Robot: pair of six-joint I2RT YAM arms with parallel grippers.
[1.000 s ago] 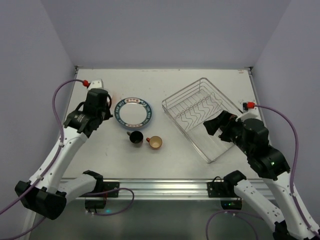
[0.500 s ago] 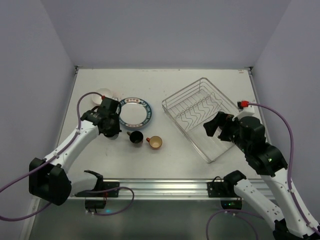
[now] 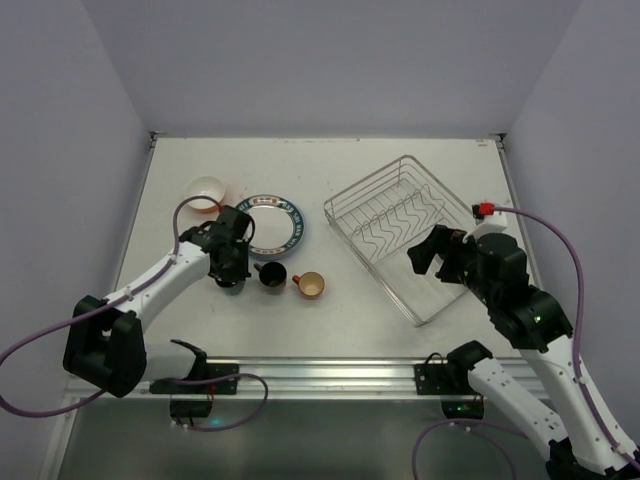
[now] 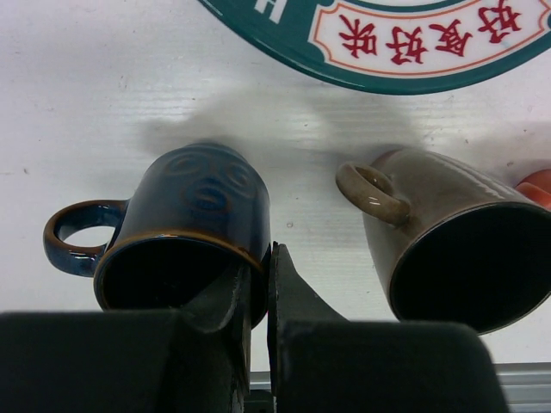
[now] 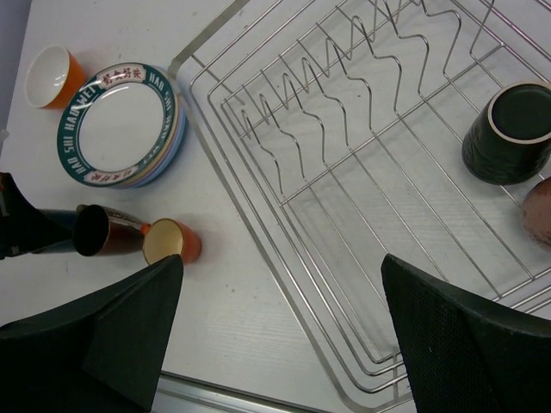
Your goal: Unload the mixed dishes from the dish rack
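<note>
Against the matt black plastic fingers (image 4: pixel 291 301), the blue mug (image 4: pixel 198 202) has a smooth, glossy ceramic glaze, as has the brown mug (image 4: pixel 448 232) just right of them, on a matt white table (image 4: pixel 95 95).

walls (image 3: pixel 330 60): pale lilac (three sides) | table (image 3: pixel 300 165): white | near edge: metal rail (image 3: pixel 330 372)

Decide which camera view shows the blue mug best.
The left wrist view: the blue mug sits close up, with its handle, its rim and the left gripper pinching that rim all clear. In the top external view the gripper hides it; the right wrist view gives only a dark blur there.
</note>
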